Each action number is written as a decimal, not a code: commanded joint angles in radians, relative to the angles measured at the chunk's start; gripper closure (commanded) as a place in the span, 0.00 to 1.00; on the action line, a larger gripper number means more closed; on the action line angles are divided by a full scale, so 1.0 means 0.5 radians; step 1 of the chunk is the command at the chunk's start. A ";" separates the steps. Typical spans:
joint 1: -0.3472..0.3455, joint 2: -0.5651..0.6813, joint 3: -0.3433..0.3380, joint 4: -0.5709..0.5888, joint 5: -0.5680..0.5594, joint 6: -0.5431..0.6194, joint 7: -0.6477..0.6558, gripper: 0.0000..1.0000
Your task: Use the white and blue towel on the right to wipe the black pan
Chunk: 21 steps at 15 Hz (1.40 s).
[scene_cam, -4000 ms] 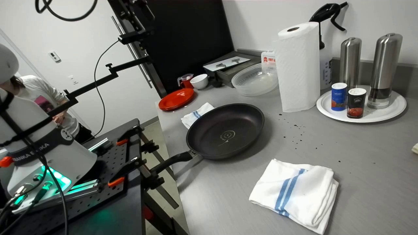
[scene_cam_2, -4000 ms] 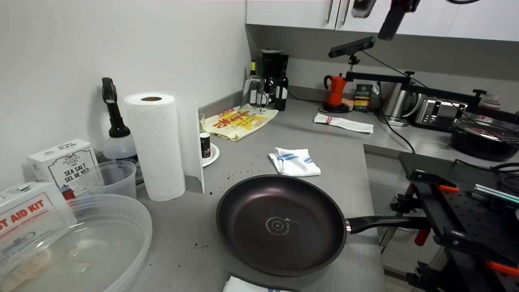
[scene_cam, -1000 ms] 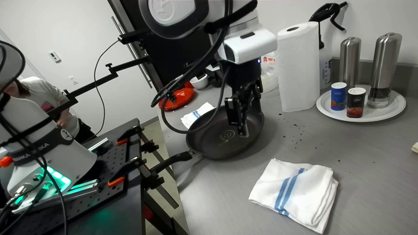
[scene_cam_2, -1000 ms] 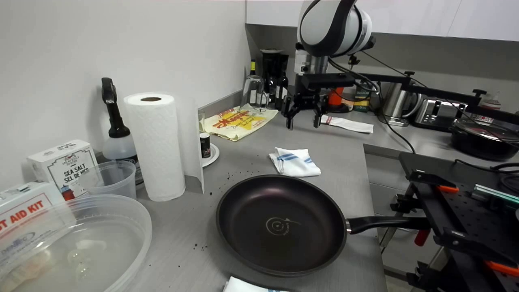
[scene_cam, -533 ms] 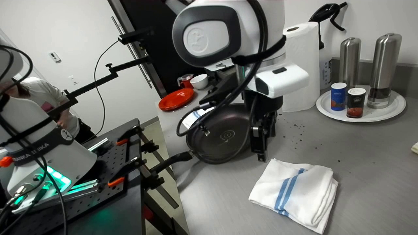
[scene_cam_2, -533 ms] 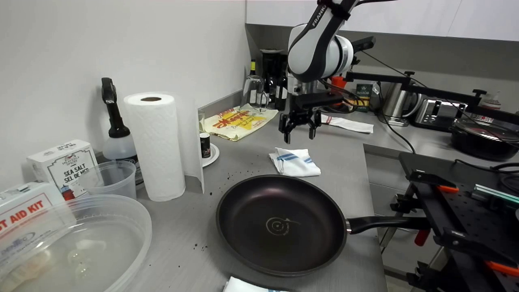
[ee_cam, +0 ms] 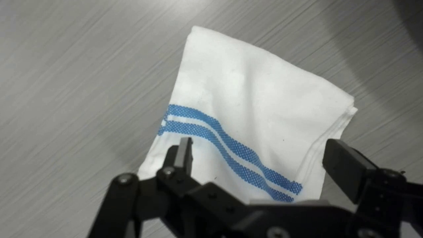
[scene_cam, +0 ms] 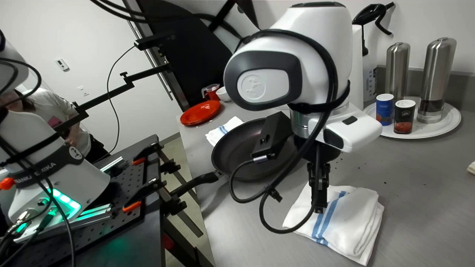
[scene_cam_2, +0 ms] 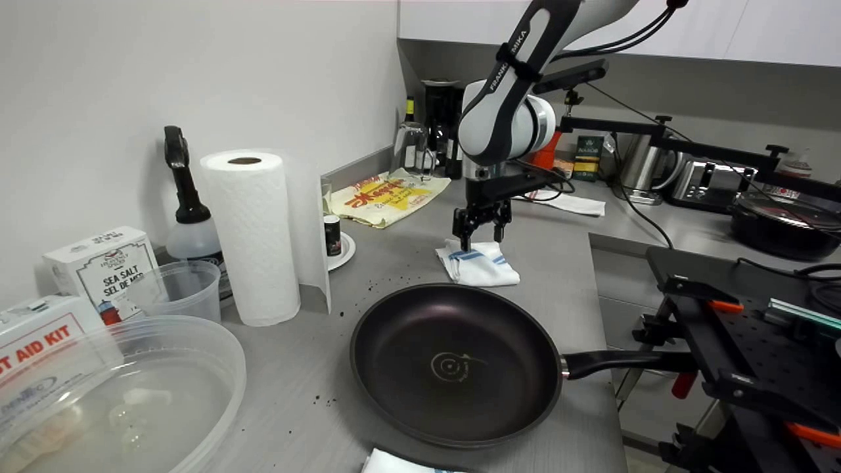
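Note:
The folded white towel with blue stripes lies on the grey counter beside the black pan, in both exterior views and in the wrist view. My gripper is open and empty above it. The fingers spread over the striped part, with one finger near each side edge. In an exterior view the gripper hangs just over the towel's far part; I cannot tell whether a fingertip touches. The black pan is empty, its handle reaching over the counter edge. In an exterior view the arm partly hides the pan.
A second blue-striped towel lies on the pan's other side. A paper towel roll and a clear plastic tub stand along the wall side. A white plate holds shakers and steel mills. Dark crumbs lie on the counter.
My arm came into view, passed from over the pan towards the towel beside it, and lowered. The gripper stayed open. The towels and the pan have not moved.

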 commanded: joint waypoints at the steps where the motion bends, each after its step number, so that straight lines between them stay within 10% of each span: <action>1: -0.057 0.175 0.044 0.212 0.035 -0.052 -0.092 0.00; 7: -0.058 0.356 0.040 0.421 0.022 -0.136 -0.074 0.00; 17: -0.066 0.478 0.024 0.656 0.026 -0.317 -0.046 0.87; 21: -0.078 0.491 0.022 0.698 0.031 -0.359 -0.037 0.97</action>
